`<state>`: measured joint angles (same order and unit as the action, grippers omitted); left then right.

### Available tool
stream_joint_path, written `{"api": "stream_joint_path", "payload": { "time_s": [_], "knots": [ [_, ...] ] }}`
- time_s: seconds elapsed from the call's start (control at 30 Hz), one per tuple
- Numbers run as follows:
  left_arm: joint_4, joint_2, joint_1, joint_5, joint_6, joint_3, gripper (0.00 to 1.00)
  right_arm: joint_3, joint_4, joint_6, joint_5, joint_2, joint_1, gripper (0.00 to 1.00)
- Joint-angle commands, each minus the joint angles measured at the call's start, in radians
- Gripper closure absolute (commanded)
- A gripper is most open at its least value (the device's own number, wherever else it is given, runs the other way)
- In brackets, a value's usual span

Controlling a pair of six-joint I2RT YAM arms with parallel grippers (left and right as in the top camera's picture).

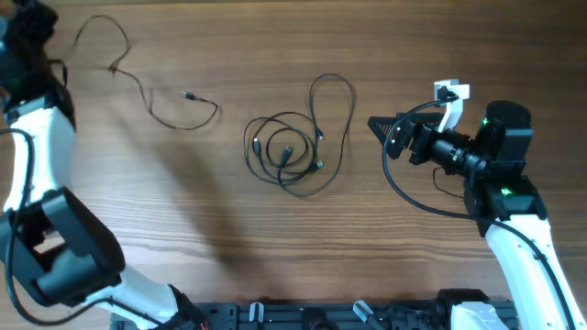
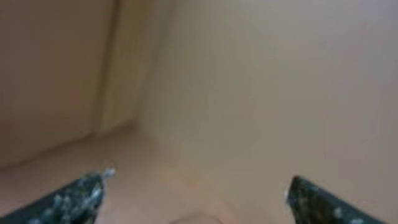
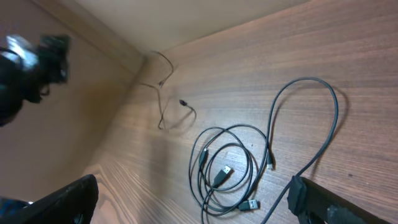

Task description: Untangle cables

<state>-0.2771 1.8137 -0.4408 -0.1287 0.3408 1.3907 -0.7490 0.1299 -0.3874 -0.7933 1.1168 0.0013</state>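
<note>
Surface: a wood-grain table (image 1: 275,266), brown, with a plain beige wall behind it in the wrist views.

Cables (image 1: 286,152): a tangled bundle of thin black wires lies at the centre of the overhead frame. Several loops overlap one another, small plug ends show inside the coil, and one longer loop reaches toward the top of the frame. A single cable (image 1: 189,94) lies apart from the bundle in the upper left of the frame, running in a loose wavy line. Neither is touched by either arm.

Right gripper (image 1: 378,125): right of centre in the overhead frame, near the bundle's right edge but clear of it. In its wrist view the two fingers stand wide apart in the bottom corners, nothing between them, with the bundle lying on the table beyond.

Left gripper (image 2: 196,185): its wrist view is blurred, yet both fingers show in the lower corners, spread wide and holding nothing. The camera faces the wall and bare table.
</note>
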Motion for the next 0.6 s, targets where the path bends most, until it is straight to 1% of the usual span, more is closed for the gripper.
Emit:
{"api": "stream_joint_path", "payload": {
  "time_s": [0.0, 0.03, 0.07, 0.1, 0.17, 0.2, 0.27, 0.33, 0.4, 0.47, 0.53, 0.57],
  "knots": [
    [0.123, 0.027, -0.008, 0.005, -0.019, 0.008, 0.00, -0.021, -0.009, 0.021, -0.016, 0.005, 0.005, 0.00],
    [0.147, 0.026, -0.004, 0.018, -0.019, 0.008, 0.00, -0.021, -0.009, 0.021, -0.016, 0.006, 0.005, 0.00],
    [0.204, 0.019, 0.006, 0.097, -0.019, 0.008, 0.00, -0.021, -0.008, 0.021, -0.016, 0.006, 0.005, 0.00],
    [0.264, 0.013, 0.017, 0.231, -0.019, 0.008, 0.00, -0.021, -0.009, 0.021, -0.016, 0.005, 0.005, 0.00],
    [0.367, 0.012, 0.041, 0.425, -0.018, 0.008, 0.00, -0.021, -0.008, 0.020, -0.016, 0.006, 0.005, 0.00],
    [0.445, 0.016, 0.063, 0.448, 0.000, 0.008, 0.00, -0.021, -0.008, 0.020, -0.016, 0.006, 0.005, 0.00],
    [0.584, 0.033, 0.117, 0.341, 0.076, 0.006, 0.00, -0.021, -0.008, 0.021, -0.011, 0.006, 0.005, 0.00],
    [0.653, 0.068, 0.177, 0.213, 0.140, 0.000, 0.00, -0.021, -0.009, 0.021, 0.015, 0.006, 0.005, 0.00],
    [0.676, 0.119, 0.239, 0.084, 0.140, 0.000, 0.00, -0.021, -0.009, 0.021, 0.048, 0.005, 0.005, 0.00],
    [0.690, 0.155, 0.271, 0.040, 0.179, 0.000, 0.00, -0.021, -0.009, 0.020, 0.053, 0.006, 0.005, 0.00],
    [0.693, 0.199, 0.288, 0.032, 0.299, 0.000, 0.00, -0.021, -0.003, 0.020, 0.053, 0.006, 0.005, 0.00],
    [0.686, 0.216, 0.288, 0.003, 0.348, 0.000, 0.00, -0.021, -0.001, 0.020, 0.053, 0.006, 0.005, 0.00]
  ]
}}
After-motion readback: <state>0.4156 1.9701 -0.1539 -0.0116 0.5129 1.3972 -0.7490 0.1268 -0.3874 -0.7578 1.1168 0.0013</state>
